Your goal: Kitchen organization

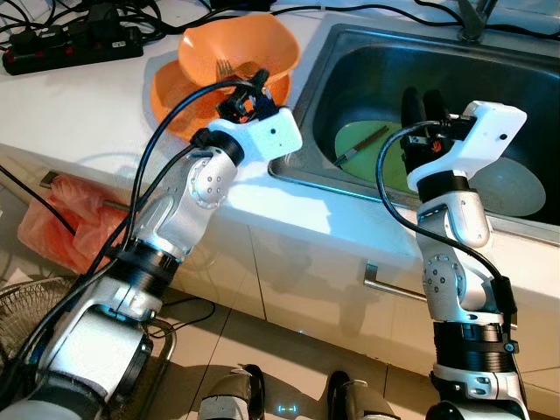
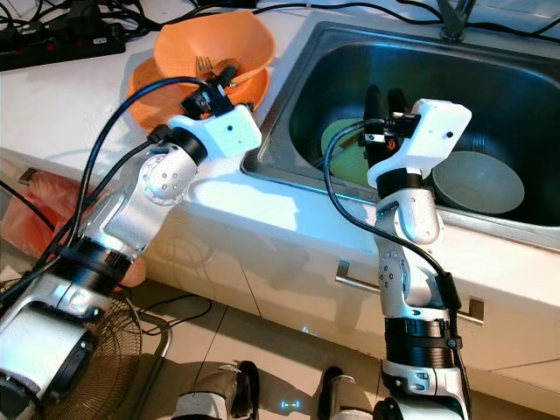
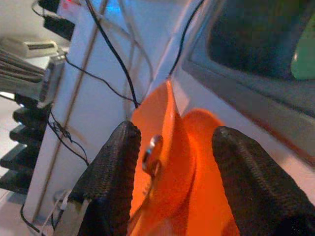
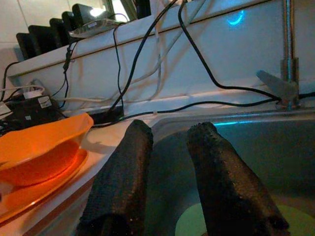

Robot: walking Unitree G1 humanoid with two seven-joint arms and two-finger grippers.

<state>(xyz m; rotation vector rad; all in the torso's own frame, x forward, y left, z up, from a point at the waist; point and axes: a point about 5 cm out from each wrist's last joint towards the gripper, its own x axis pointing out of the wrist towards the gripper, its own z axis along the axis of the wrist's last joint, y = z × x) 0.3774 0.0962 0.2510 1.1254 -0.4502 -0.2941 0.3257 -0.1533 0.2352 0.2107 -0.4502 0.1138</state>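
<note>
An orange bowl (image 1: pixel 254 44) sits tilted on an orange plate (image 1: pixel 171 96) on the white counter, left of the sink (image 1: pixel 350 52). A metal fork (image 1: pixel 224 66) lies inside the bowl. My left gripper (image 1: pixel 248 92) is open at the bowl's near rim; in the left wrist view the rim (image 3: pixel 170 128) and the fork's end (image 3: pixel 152 150) stand between its fingers (image 3: pixel 115 167). My right gripper (image 1: pixel 422 98) hovers open over the sink with nothing between its fingers (image 4: pixel 216 167). Below it lies a green plate (image 1: pixel 367 149) with a dark utensil (image 1: pixel 360 146) on it.
A pale bowl (image 1: pixel 512 188) rests in the sink's right part, and the faucet (image 1: pixel 477 17) stands behind. A black power strip (image 1: pixel 70 44) and cables lie at the counter's back left. A red bag (image 1: pixel 70 219) hangs from a cabinet handle and a fan (image 1: pixel 35 306) is on the floor at left.
</note>
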